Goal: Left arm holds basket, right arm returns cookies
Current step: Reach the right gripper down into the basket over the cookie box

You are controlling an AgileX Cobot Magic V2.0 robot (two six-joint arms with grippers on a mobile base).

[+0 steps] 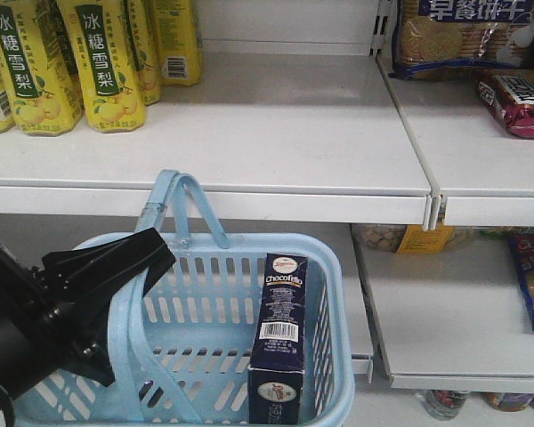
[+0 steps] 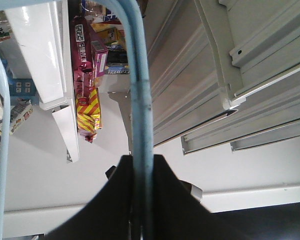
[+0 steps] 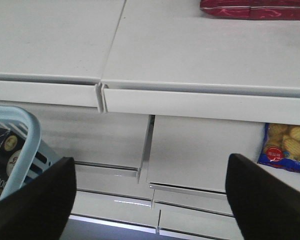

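The light blue basket (image 1: 240,244) hangs in front of the shelves in the front view. My left gripper (image 1: 156,253) is shut on one of its hoop handles (image 1: 173,200); in the left wrist view the handle (image 2: 140,100) runs straight between the black fingers of the left gripper (image 2: 141,165). The cookies (image 1: 280,338), a dark navy carton, stand upright inside the basket at its right side. My right gripper (image 3: 150,165) is open and holds nothing, facing the shelf fronts to the right of the basket (image 3: 30,135). A corner of the cookies (image 3: 2,150) shows through the slots.
Yellow pear-drink bottles (image 1: 89,62) stand at the upper shelf's left. A clear biscuit bag (image 1: 463,36) and a red packet (image 1: 521,102) lie on the upper right shelf. A blue snack bag (image 3: 287,147) lies on the lower right shelf. The white shelf (image 1: 276,133) has a bare middle.
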